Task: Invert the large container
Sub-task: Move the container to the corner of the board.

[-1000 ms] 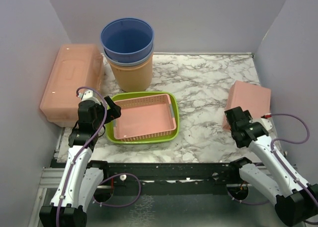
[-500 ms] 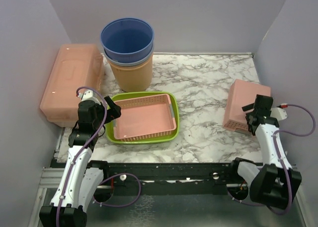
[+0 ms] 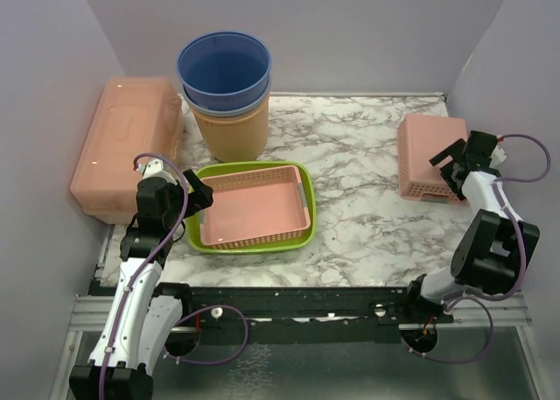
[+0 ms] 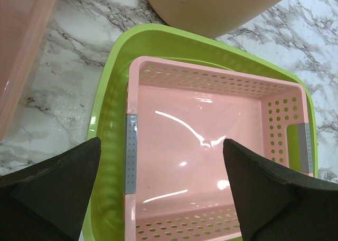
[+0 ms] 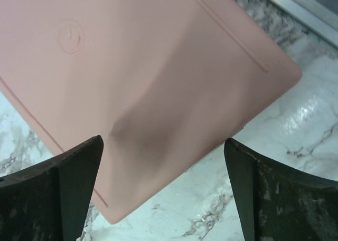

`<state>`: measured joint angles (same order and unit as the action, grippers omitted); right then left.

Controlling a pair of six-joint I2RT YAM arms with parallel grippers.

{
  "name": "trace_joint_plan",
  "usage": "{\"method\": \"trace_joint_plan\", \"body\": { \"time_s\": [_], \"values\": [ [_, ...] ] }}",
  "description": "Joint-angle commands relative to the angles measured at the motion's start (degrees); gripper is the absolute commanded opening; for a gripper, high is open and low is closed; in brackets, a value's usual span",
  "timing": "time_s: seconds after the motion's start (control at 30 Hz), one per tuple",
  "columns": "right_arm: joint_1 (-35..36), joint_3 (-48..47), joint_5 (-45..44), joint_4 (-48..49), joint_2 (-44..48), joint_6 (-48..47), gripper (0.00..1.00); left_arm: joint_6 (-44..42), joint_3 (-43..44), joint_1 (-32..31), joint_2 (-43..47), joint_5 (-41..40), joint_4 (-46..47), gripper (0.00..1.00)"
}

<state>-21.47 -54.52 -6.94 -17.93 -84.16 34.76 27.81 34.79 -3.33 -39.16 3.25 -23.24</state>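
The pink perforated plastic basket lies near the right edge of the desk, toward the far right corner, and I take it to be the large container in the task (though it looks about the same size as the other pink basket on the desk). It is bottom up. The right wrist view shows its smooth, unbroken base with a round moulded mark facing the camera. The top view shows a slotted side wall running down to the marble. It appears to rest on its rim, though the far side is hidden.

The right hand is at the basket's right side with its fingers spread wide and nothing between them. I cannot tell whether a fingertip touches the wall.

By this reading the turn itself looks done. What seems left is to draw the right arm clear and leave the basket as it is.

The left hand is also wide and holds nothing. It hangs over the left end of a lime green plastic tray near the middle of the near edge, and another pink perforated basket sits right way up in that tray.

Toward the far left corner, a blue plastic bucket is nested in a tan one. A translucent pink lidded box runs along the left edge.
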Motion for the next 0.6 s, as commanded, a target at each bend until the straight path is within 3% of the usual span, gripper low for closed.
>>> {"method": "trace_joint_plan", "body": {
  "time_s": [0.0, 0.13, 0.37, 0.5, 0.57],
  "values": [
    [-0.1, -6.9, -0.2, 1.3, -3.8, -4.7, 1.00, -0.6, -0.5, 0.4, 0.6, 0.7, 0.7, 0.99],
    [-0.2, -12.4, -0.9, -6.9, -4.6, -3.8, 1.00, -0.6, -0.5, 0.4, 0.6, 0.6, 0.7, 0.99],
    [0.8, 1.0, 6.6, -3.1, 11.1, -3.0, 0.99, -0.6, -0.4, 0.5, 0.0, 1.0, 0.7, 0.99],
    [7.9, 1.7, -5.8, -8.9, 13.3, -1.9, 0.99, -0.6, -0.4, 0.5, -0.7, 1.3, 0.7, 0.99],
    [8.6, 3.0, -7.1, -7.2, 12.9, -0.7, 0.99, -0.6, -0.3, 0.5, -1.0, 1.6, 0.8, 0.99]
  ]
}}
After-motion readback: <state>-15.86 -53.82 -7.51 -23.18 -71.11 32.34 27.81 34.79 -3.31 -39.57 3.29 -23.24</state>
